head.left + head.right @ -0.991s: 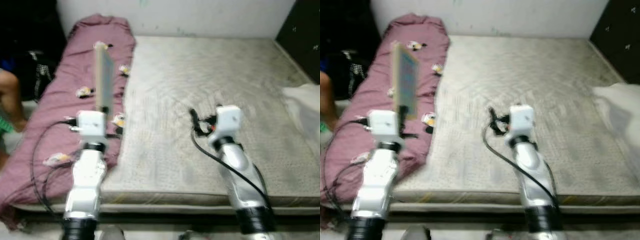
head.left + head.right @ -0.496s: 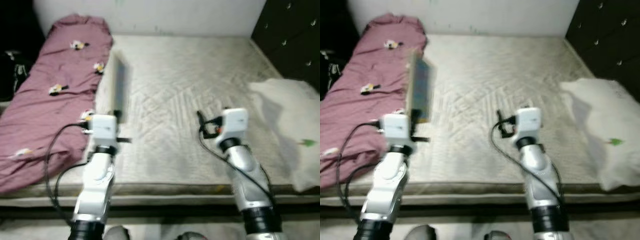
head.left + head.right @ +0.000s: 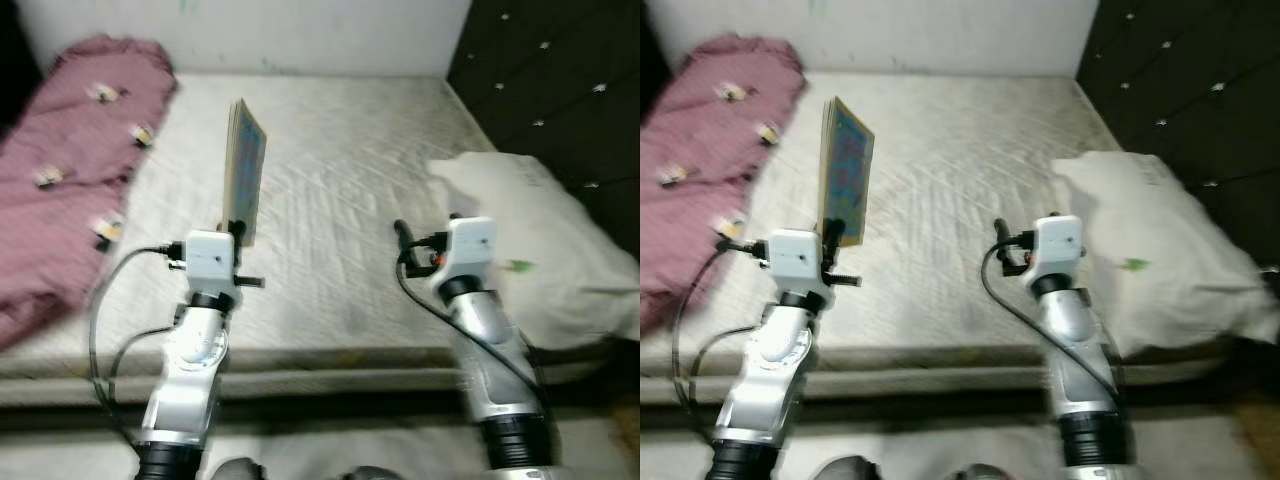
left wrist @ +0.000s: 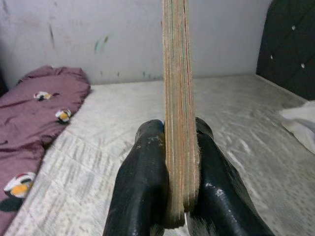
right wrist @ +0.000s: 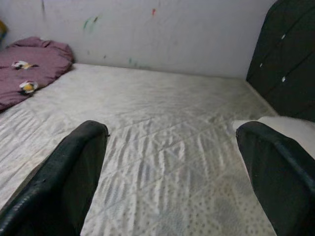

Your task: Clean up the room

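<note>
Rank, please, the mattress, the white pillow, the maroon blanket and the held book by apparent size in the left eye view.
1. mattress
2. white pillow and maroon blanket, too alike to rank, both cropped
3. book, clamped upright in the left gripper

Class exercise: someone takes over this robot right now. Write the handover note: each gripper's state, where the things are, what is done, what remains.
Left gripper: shut on a thin book, held upright on edge above the mattress.
Right gripper: open, holding nothing, out over the mattress.
Maroon blanket: bunched along the robot's left side of the mattress. White pillow: on the right side, by the dark headboard.
Done: book picked up.
Left: put the book away; blanket and pillow not yet tidied.
</note>
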Motion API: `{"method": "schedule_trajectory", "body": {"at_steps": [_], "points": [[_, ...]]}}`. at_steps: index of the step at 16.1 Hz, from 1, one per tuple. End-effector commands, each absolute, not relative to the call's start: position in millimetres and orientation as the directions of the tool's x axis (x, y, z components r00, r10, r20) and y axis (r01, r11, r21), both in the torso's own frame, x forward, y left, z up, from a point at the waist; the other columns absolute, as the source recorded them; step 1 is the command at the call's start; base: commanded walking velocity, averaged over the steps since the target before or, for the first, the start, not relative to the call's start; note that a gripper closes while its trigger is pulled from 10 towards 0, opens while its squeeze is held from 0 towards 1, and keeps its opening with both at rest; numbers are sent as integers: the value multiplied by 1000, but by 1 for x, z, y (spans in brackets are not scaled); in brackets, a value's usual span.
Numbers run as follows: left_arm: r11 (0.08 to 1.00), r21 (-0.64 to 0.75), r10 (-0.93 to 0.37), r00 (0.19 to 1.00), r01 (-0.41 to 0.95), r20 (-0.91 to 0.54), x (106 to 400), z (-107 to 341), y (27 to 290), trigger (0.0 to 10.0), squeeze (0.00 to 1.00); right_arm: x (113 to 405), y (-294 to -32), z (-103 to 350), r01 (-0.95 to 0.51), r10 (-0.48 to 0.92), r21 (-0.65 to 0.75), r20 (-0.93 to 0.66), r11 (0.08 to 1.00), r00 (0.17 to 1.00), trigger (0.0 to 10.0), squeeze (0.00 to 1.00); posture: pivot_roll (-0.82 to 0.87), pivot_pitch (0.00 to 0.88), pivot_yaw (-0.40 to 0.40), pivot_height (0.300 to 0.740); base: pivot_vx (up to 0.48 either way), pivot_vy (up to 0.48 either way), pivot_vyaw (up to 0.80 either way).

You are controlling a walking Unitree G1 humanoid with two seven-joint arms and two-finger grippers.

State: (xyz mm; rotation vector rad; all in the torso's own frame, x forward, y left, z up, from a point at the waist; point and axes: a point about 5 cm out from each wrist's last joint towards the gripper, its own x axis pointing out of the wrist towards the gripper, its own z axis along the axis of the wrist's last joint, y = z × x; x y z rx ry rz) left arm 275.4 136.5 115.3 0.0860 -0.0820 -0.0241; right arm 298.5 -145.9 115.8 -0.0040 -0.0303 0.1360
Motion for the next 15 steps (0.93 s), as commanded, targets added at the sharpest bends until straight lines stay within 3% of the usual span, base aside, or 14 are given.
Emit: {"method": "schedule_trajectory", "body": {"at_steps": [1, 6, 15], "points": [[996, 83, -28, 989, 16, 146, 278, 129, 137, 10000, 0, 301, -144, 120, -140, 141, -17, 42, 990, 989, 10000, 0, -25, 0, -24, 740, 0, 0, 0], [997, 65, -61, 986, 51, 156, 277, 131, 136, 10000, 0, 301, -145, 120, -136, 137, -19, 40, 991, 990, 10000, 0, -24, 0, -27, 740, 51, 0, 0], [995, 41, -94, 983, 89, 157, 276, 131, 134, 10000, 0, 302, -147, 120, -121, 122, -27, 44, 992, 992, 10000, 0, -25, 0, -26, 740, 373, 0, 0]]}}
